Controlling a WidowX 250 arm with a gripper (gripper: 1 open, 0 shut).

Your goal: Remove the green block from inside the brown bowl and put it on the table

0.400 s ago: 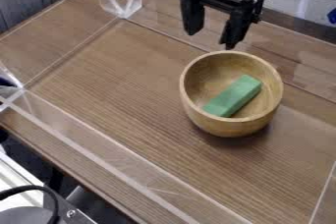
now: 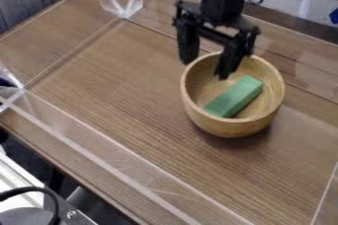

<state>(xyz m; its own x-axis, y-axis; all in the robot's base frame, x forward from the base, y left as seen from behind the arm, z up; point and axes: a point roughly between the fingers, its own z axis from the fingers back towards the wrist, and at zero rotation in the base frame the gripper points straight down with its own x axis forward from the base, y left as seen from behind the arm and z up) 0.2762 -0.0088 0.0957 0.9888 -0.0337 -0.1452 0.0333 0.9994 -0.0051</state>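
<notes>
Hovering gripper (image 2: pixel 211 53) above brown bowl (image 2: pixel 199 112) rim, fingers spread wide, empty, green block (image 2: pixel 235 98) inside

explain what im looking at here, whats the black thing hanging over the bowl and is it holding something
The black thing is the end of a robot arm; its gripper points down and its two jaws stand open, holding nothing. The single picture comes from a camera looking down at the table from one side. The table is a wood-grain surface edged by low clear plastic walls. On it sits a round brown bowl, and inside the bowl lies a small green block. The jaws hang just above the bowl's far rim, apart from the block. The job is to lift the block out and set it on the table, which is not yet done.
</notes>
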